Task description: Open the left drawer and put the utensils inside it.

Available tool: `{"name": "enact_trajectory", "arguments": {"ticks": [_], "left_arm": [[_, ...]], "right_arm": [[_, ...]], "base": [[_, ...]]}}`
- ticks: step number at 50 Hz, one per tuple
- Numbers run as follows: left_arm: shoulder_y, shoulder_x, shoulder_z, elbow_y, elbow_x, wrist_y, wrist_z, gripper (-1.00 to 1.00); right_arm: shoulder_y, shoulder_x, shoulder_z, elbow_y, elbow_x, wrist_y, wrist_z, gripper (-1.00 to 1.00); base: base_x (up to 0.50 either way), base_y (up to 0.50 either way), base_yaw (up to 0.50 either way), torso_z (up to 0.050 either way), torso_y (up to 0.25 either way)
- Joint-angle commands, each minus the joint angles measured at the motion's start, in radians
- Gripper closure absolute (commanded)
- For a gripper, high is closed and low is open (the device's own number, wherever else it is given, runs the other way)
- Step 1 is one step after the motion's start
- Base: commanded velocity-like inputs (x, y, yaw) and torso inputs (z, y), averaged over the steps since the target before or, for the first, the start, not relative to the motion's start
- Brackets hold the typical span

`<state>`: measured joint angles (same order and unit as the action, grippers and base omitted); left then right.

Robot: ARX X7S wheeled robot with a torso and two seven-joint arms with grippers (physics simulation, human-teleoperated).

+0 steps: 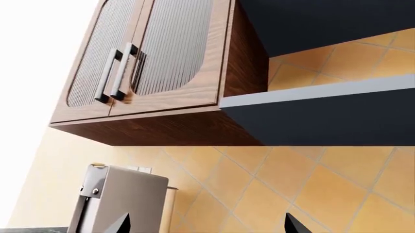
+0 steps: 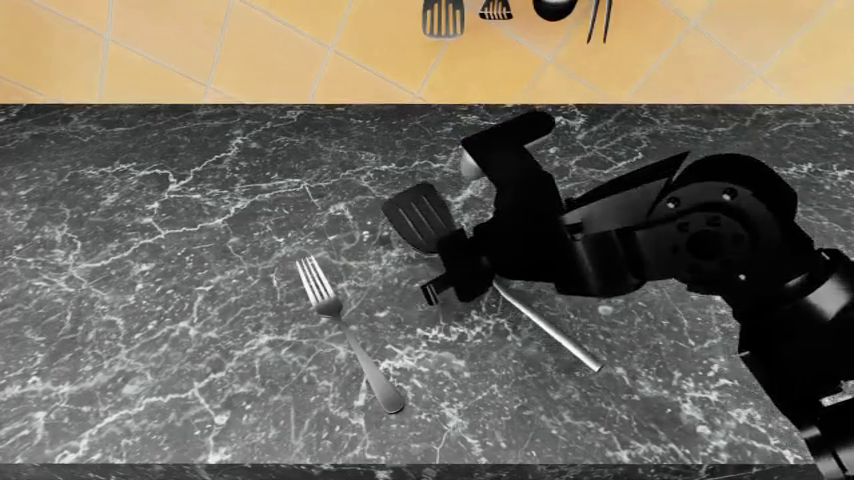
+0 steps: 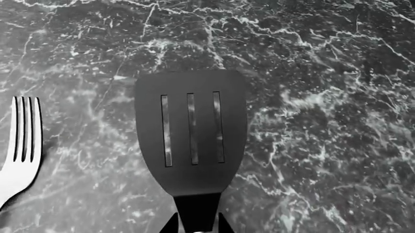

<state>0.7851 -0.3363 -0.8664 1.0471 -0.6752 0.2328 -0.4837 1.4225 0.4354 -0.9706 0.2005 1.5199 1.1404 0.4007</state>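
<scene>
right wrist view shows the right claw (image 3: 196, 228) clamped on the spatula (image 3: 192, 131) neck; left claw's state unclear.

One fork (image 2: 344, 330), one spatula (image 2: 422, 219), four hanging tools (image 2: 518, 14)

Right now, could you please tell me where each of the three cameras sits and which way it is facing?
Head view: on the robot's head, looking down at the marble counter; shows fork, spatula, and the right arm with the right gripper over the spatula's neck.
Left wrist view: near the left gripper, pointing upward at a wall cabinet and yellow tiles; only its dark fingertips show.
Right wrist view: near the right gripper, looking at the spatula blade.
Shared: head and right wrist views both show spatula, fork and counter.
</scene>
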Motion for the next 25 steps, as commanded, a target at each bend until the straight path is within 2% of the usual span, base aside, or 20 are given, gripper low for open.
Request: {"name": "enact_trajectory", "arguments": {"ticks": [1,16,25], "left_arm": [[0.0,-0.012,0.012,0.0,0.008,-0.001,-0.013,-1.0],[0.0,-0.006,0.004,0.0,0.003,-0.002,-0.005,-1.0],[0.0,-0.005,0.004,0.0,0.004,-0.001,-0.006,-1.0]], "right_arm": [[0.042,0.057,0.049,-0.1,0.056,0.044,0.063,1.0],[0.103,0.16,0.062,-0.338,0.299,0.159,0.267,1.0],[0.116,0.193,0.058,-0.481,0.454,0.145,0.379,1.0]], "base": [[0.0,0.0,0.0,0.0,0.0],[0.0,0.0,0.0,0.0,0.001],[0.0,0.0,0.0,0.0,0.001]]}}
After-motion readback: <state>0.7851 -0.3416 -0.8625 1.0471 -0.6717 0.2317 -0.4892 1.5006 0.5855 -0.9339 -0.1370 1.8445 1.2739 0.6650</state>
